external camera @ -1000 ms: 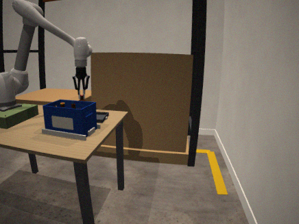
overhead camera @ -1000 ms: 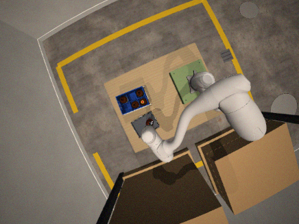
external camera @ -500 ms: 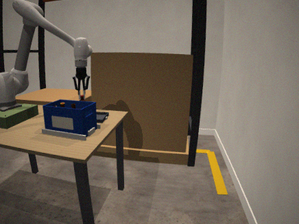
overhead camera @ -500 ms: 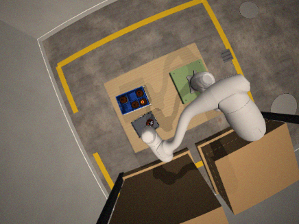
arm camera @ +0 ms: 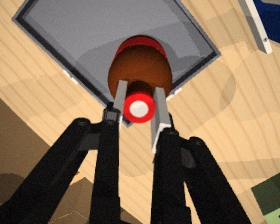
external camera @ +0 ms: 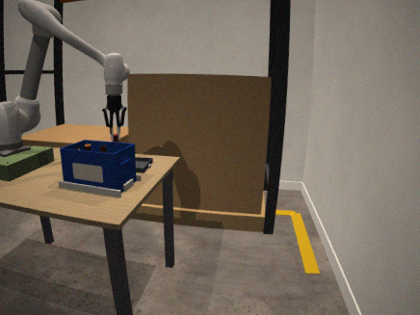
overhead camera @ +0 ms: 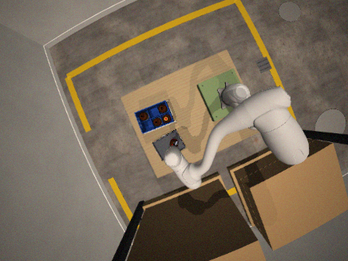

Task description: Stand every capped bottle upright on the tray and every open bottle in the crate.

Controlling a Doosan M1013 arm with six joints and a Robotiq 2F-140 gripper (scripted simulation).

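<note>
From above, you see the arm's wrist hiding most of the gripper [overhead camera: 174, 151] over the grey tray [overhead camera: 161, 146]. In the exterior view, the blue crate [external camera: 97, 164] blocks the tray; its pale label shows no legible writing. At the wrist, the fingers clamp the capped bottle [arm camera: 140, 72], upright over the tray's corner.

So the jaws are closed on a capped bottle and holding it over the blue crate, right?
Not quite. The gripper is shut on the capped bottle, but the wrist view shows it over the grey tray, not the blue crate, which stands beside the tray.
</note>
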